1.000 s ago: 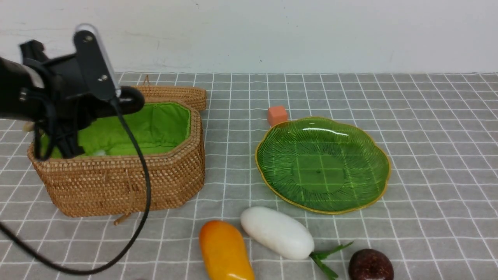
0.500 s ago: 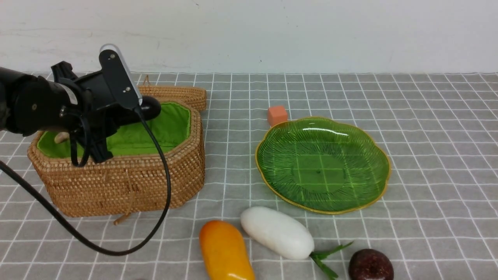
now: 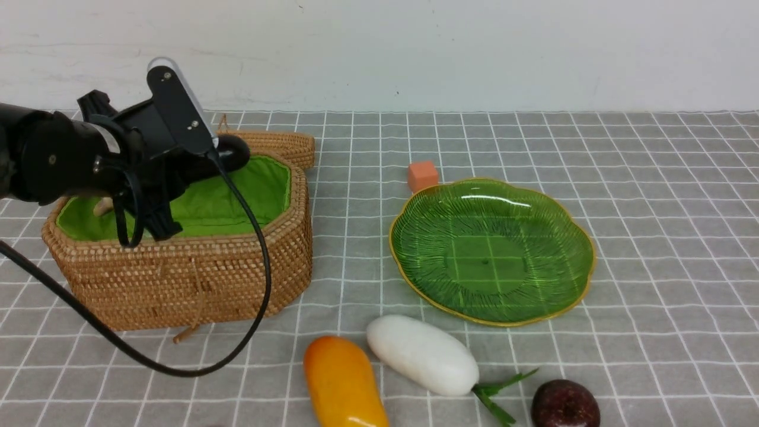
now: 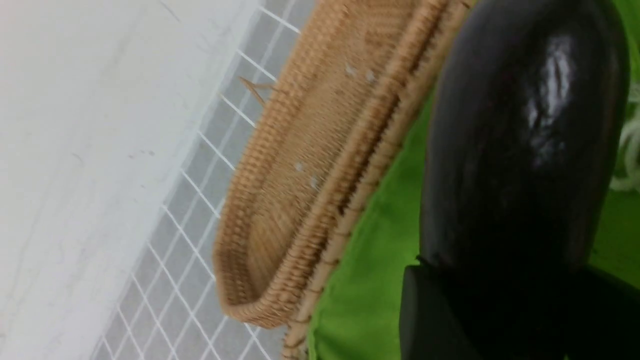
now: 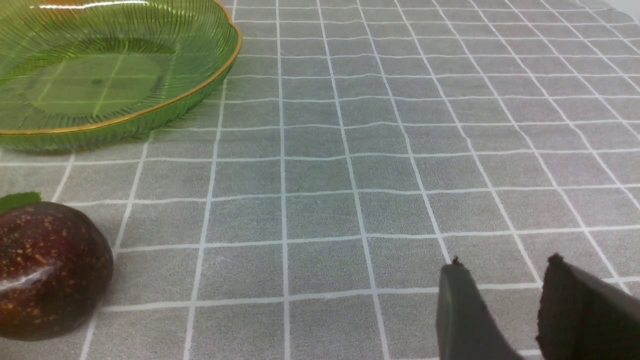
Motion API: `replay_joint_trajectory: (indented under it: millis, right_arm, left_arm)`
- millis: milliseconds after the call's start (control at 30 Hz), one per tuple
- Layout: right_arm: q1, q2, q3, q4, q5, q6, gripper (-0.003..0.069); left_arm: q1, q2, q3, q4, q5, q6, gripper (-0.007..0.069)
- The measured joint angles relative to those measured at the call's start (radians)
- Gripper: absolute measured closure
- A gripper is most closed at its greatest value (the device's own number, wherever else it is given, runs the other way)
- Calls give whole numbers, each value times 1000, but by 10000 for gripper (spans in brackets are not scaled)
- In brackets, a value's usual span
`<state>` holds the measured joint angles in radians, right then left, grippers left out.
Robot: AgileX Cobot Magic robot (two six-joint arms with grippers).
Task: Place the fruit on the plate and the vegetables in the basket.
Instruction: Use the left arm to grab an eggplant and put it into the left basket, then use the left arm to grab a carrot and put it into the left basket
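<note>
My left gripper (image 3: pixel 193 172) is shut on the dark purple eggplant (image 3: pixel 230 155), which hangs over the green-lined wicker basket (image 3: pixel 195 279). In the left wrist view the eggplant (image 4: pixel 520 150) fills the space between the black fingers (image 4: pixel 425 310). The green glass plate (image 3: pixel 415 207) lies empty at centre right. Near the front edge lie the orange-yellow mango (image 3: pixel 344 382), the white radish (image 3: pixel 422 354) and the maroon ball (image 3: pixel 563 404). My right gripper (image 5: pixel 502 260) is open over bare cloth, to the right of the maroon ball (image 5: pixel 47 270); it is out of the front view.
The basket's woven lid (image 3: pixel 273 145) leans behind the basket. A small orange cube (image 3: pixel 422 175) sits at the plate's far left rim. The left arm's black cable (image 3: pixel 249 308) loops down in front of the basket. A white wall closes off the far side.
The left arm has swung to the right with the eggplant, bringing it further over the basket's opening. Everything on the table has stayed put.
</note>
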<state>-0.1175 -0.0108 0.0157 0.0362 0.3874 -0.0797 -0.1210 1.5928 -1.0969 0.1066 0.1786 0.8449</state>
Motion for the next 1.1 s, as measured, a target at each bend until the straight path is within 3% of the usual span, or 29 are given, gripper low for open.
replay_joint_trajectory:
  millis: [133, 367, 467, 700, 733, 767, 800, 833, 900, 1000, 1100]
  right_arm:
    - [0, 0, 0, 0, 0, 0, 417]
    - [0, 0, 0, 0, 0, 0, 417]
    - [0, 0, 0, 0, 0, 0, 417]
    - [0, 0, 0, 0, 0, 0, 417]
    - [0, 0, 0, 0, 0, 0, 417]
    - [0, 0, 0, 0, 0, 0, 417]
    - [0, 0, 0, 0, 0, 0, 417]
    - [0, 0, 0, 0, 0, 0, 417]
    - [0, 0, 0, 0, 0, 0, 417]
    - [0, 0, 0, 0, 0, 0, 417]
    - [0, 0, 0, 0, 0, 0, 417]
  left_arm:
    - [0, 0, 0, 0, -2, -4, 248]
    - [0, -11, 0, -6, 50, -49, -9]
    - [0, -53, 0, -32, 152, -55, -38]
    - [0, -255, 0, -260, 416, -92, 46]
    - [0, -311, -2, -364, 488, -172, 84]
    - [0, -317, -2, -389, 498, -184, 94]
    - [0, -353, -6, -498, 612, -326, 134]
    - [0, -353, -6, -498, 612, -326, 134]
    - [0, -370, -4, -601, 793, -551, 174]
    - [0, -371, 33, -614, 976, -726, 188]
    - [0, -398, 125, -574, 1024, -845, 190]
